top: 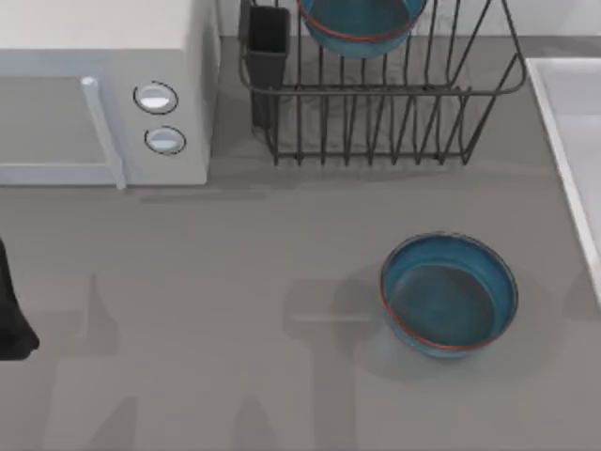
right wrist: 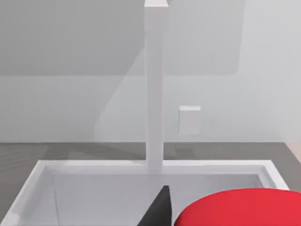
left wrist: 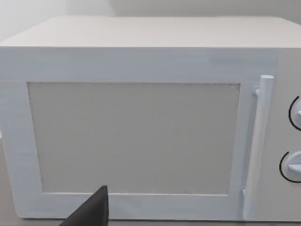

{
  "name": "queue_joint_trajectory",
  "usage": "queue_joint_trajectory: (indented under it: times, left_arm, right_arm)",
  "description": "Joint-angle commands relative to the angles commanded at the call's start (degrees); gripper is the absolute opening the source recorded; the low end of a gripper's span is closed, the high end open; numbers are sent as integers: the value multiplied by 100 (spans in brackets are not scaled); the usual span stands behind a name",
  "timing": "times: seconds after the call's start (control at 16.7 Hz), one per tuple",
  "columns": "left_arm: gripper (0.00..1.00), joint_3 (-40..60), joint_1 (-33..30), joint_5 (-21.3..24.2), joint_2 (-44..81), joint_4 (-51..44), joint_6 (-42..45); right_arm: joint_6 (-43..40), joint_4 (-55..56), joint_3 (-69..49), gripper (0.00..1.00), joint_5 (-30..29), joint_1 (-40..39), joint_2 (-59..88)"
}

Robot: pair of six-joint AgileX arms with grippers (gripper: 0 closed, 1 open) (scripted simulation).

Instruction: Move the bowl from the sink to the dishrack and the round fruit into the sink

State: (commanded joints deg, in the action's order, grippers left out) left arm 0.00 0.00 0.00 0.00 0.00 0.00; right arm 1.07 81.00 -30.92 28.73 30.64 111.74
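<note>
From above, one deep teal-blue glazed bowl (top: 449, 294) sits on the grey table (top: 235, 282) right of centre, and an identical one (top: 362, 23), cut off by the frame, rests in the dark wire dishrack (top: 376, 103) at the far side. The right wrist view adds the pale basin of the sink (right wrist: 94, 188) with its white tap post (right wrist: 155, 94), plus the bright red round fruit (right wrist: 240, 208) hanging over the sink right by a dark finger (right wrist: 157, 209), though whether the right gripper actually clamps it can't be told. The left arm (top: 11, 310) sits parked at the left edge facing the white microwave (left wrist: 141, 117), with its finger spread hidden too.

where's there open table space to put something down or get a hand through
Bare patches: the wide strip between the microwave and the loose bowl, and the band between that bowl and the dishrack. Crowded: the back, with microwave, rack and its bowl; the sink takes the right edge.
</note>
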Motion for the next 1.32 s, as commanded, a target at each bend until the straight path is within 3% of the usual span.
queue_joint_trajectory:
  times: [0.3, 0.66, 1.32]
  left_arm:
    - [100, 0, 0, 0, 0, 0, 0]
    - [100, 0, 0, 0, 0, 0, 0]
    - [100, 0, 0, 0, 0, 0, 0]
  right_arm:
    - [-16, 1562, 243, 0, -38, -28, 1279]
    - [-24, 1836, 288, 0, -51, -38, 1525]
    - [-24, 1836, 288, 83, -51, -38, 1525]
